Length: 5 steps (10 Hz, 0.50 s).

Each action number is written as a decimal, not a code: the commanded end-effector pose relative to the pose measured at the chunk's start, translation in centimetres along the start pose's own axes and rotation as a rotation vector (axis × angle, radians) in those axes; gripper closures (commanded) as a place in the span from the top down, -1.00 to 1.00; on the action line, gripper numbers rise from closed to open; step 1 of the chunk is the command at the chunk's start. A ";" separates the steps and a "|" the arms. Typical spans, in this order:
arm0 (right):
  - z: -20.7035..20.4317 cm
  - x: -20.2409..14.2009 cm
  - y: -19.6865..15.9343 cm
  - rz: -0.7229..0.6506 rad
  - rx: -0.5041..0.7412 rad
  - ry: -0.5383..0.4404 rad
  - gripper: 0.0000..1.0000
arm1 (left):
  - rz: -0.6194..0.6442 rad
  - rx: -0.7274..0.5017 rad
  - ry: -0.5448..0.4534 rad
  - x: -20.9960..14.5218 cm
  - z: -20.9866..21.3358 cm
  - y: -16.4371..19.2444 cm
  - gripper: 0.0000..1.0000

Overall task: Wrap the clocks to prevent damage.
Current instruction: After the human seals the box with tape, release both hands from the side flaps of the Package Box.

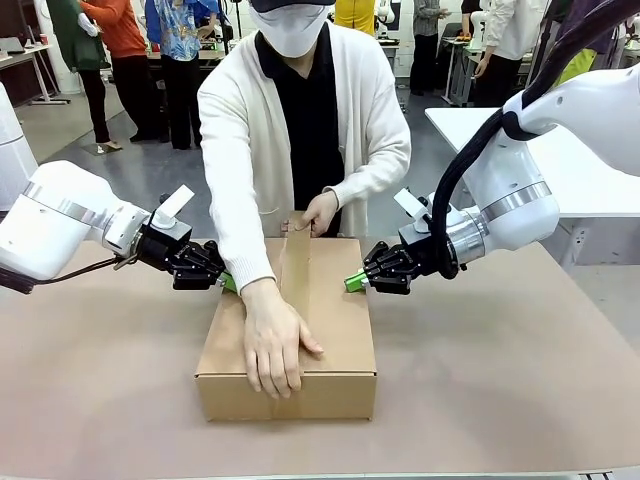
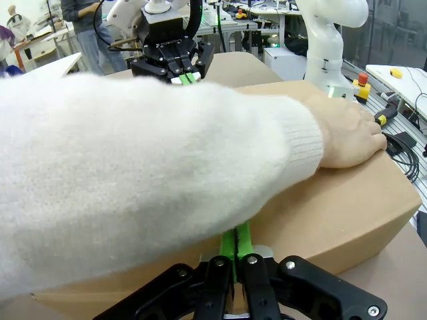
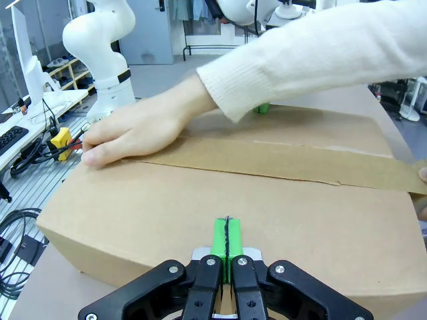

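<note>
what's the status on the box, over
Left gripper and right gripper shut, on cardboard box top. Person's hand smoothing tape strip along top seam. Sleeve crossing above left gripper.

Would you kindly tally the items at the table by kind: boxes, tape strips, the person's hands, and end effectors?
Cardboard box: 1
Brown tape strip: 1
Person's hands: 2, one pressing the box top, one at its far edge
End effectors: 2, left and right, both shut on the box top
Total: 6
</note>
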State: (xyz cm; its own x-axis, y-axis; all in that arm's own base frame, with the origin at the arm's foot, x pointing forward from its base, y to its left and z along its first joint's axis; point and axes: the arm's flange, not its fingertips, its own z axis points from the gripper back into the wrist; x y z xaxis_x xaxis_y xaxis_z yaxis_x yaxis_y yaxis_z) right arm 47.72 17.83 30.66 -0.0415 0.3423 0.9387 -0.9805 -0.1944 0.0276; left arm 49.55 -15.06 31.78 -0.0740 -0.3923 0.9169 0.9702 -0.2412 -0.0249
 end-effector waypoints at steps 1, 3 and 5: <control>-0.3 -0.3 0.1 -0.007 -0.005 0.007 -0.98 | 0.000 0.006 -0.003 -0.3 -0.2 -0.1 -0.99; -0.3 -0.3 0.1 -0.007 -0.005 0.007 -0.98 | 0.000 0.006 -0.003 -0.3 -0.2 -0.1 -0.99; -0.3 -0.3 0.1 -0.007 -0.005 0.007 -0.98 | 0.000 0.006 -0.003 -0.3 -0.2 -0.1 -0.99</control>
State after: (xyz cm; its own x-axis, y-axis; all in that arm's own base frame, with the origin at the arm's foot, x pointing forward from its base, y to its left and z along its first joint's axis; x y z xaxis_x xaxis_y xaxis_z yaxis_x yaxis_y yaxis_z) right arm 47.72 17.83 30.62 -0.0408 0.3424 0.9387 -0.9805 -0.1944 0.0283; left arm 49.54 -15.05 31.74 -0.0731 -0.3924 0.9169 0.9701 -0.2412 -0.0258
